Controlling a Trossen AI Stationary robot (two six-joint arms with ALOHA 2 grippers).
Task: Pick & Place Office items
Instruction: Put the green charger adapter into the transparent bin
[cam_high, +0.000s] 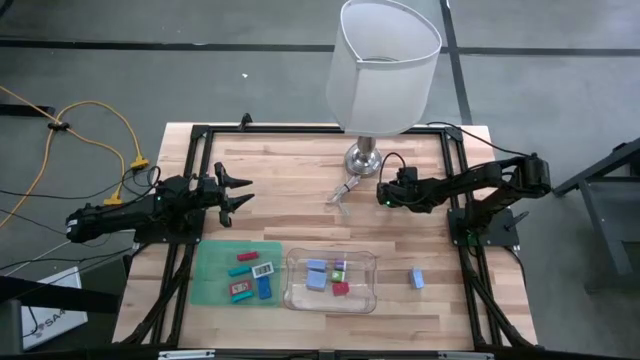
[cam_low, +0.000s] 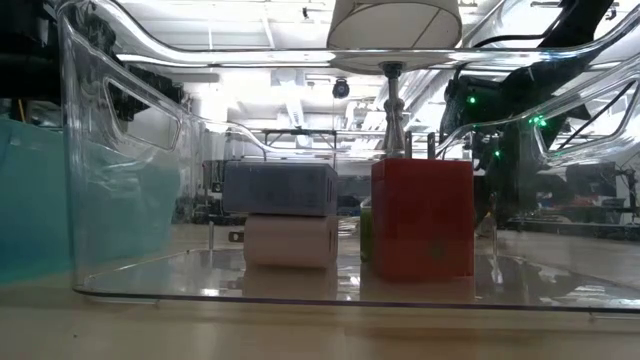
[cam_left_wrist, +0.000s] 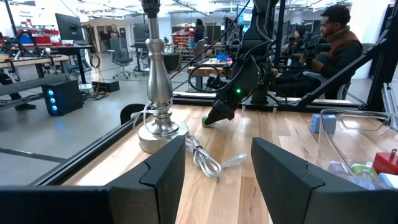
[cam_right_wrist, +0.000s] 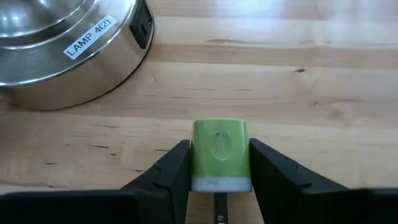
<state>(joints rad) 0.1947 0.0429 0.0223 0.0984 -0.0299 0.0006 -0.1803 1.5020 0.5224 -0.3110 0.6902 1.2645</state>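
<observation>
Pale butcher-block table (cam_high: 300, 170), planks with fine grain and a few dark knots, framed by black rails; grey concrete floor around it. Beyond the table an open workshop with desks, monitors and a seated person (cam_left_wrist: 329, 46).

Right gripper (cam_right_wrist: 219, 163) low at the wood, just beside the lamp (cam_high: 383, 75). Its 2 dark fingers press both sides of a green piece (cam_right_wrist: 220, 154): glossy, rounded top, paler whitish band along one end. Jaws narrow, closed onto it. Lamp base (cam_right_wrist: 68, 46) is brushed silver metal, domed, with a white sticker reading "LAMP 4(2)"; shade is white fabric, drum-shaped. A pale cord (cam_high: 342, 192) lies looped on the wood between the 2 grippers.

Left gripper (cam_high: 232, 192) hovers well apart from the right one, across the table, jaws partly spread, nothing between them.

Toward the table's front edge from both grippers: a green bin (cam_high: 235, 272) with teal, blue and red blocky pieces; a clear plastic tray (cam_high: 331, 281), rounded corners, holding blue, red, green and purple pieces. In the low view, a red block (cam_low: 422, 218) beside a grey-blue block (cam_low: 280, 187) stacked on a cream one (cam_low: 291, 240). 1 blue block (cam_high: 416, 278) lies alone on bare wood.
</observation>
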